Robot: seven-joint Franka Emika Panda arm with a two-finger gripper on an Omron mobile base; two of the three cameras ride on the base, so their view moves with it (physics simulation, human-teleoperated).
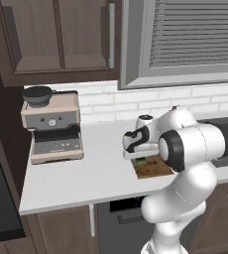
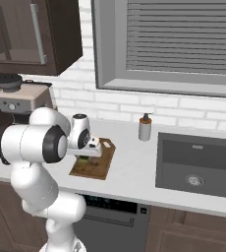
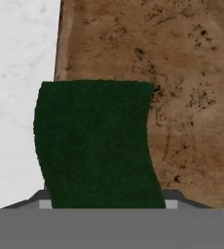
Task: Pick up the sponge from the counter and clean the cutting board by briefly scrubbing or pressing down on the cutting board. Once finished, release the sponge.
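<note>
**Operator A:** Kitchen worktop first, from the left base view. We read a light grey-white table [image 1: 81, 173] with a coffee machine [image 1: 51, 126] at its left end. The cutting board [image 1: 153, 168] lies near the front edge, partly behind our arm. The gripper [image 1: 139, 159] is low over the board's far-left corner, with a dark green patch, the sponge [image 1: 140, 160], under it.

**Operator B:** Right base view agrees. We see the board [image 2: 98, 165] lying flat on the table [image 2: 129, 179], with a soap bottle [image 2: 145, 128] and the dark sink [image 2: 198, 167] well apart to the right. The sponge [image 2: 84, 158] sits at the hand [image 2: 83, 156], over the board's left portion.

**Operator A:** Hand view: the sponge [image 3: 97, 146] rises between our jaws, its green face bowed, so we judge the jaws closed on it. Its far end overlies the board [image 3: 182, 73] close to the edge, white table [image 3: 16, 73] just beside.

**Operator B:** Procedure, then. We judge the scrub step current. We cannot tell whether the sponge touches the wood. Press straight down with light force, stroke briefly toward the board's middle, away from the edge, and only then open the jaws.
</note>
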